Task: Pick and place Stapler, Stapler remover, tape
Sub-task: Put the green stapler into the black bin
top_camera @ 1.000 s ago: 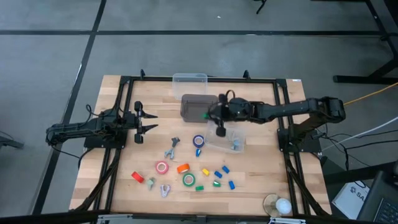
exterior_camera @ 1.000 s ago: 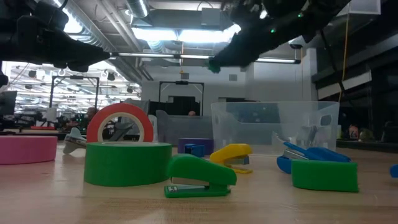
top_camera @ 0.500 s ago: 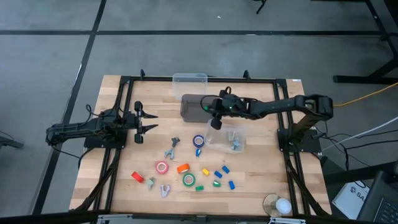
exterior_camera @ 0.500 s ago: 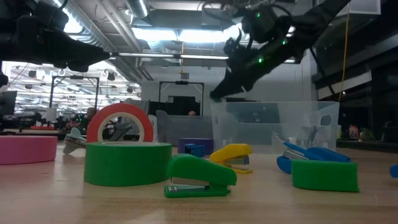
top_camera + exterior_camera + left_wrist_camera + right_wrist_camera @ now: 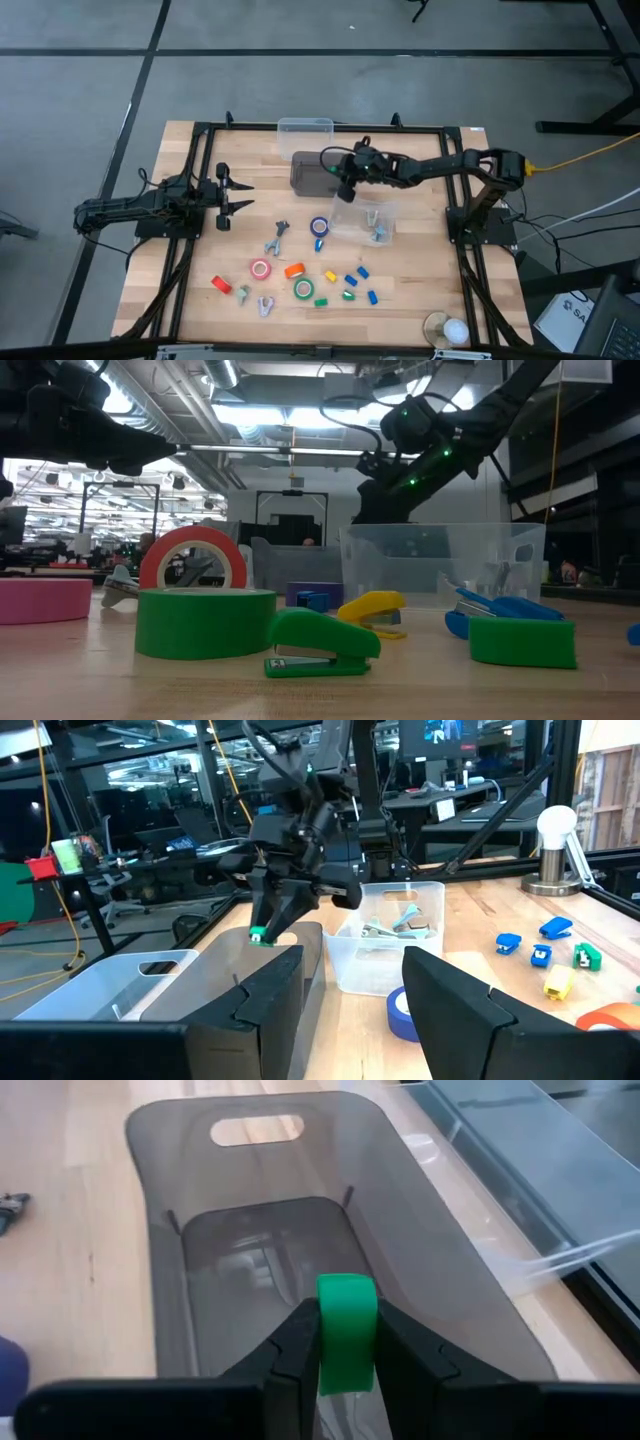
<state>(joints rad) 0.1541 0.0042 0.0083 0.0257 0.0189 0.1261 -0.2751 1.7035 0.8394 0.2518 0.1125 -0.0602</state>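
Two dark jointed arms [image 5: 440, 168] trailing black cables.

floor [image 5: 80, 80]: grey | ceiling lights [image 5: 270, 415]: lit | desks [image 5: 440, 795]: behind

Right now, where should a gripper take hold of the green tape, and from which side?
Come from straight above. The green tape lies flat, hole upward, so one finger probably fits in the pale centre and one outside, pinching the ring's wall. The open left gripper is free; the right gripper holds a green piece.
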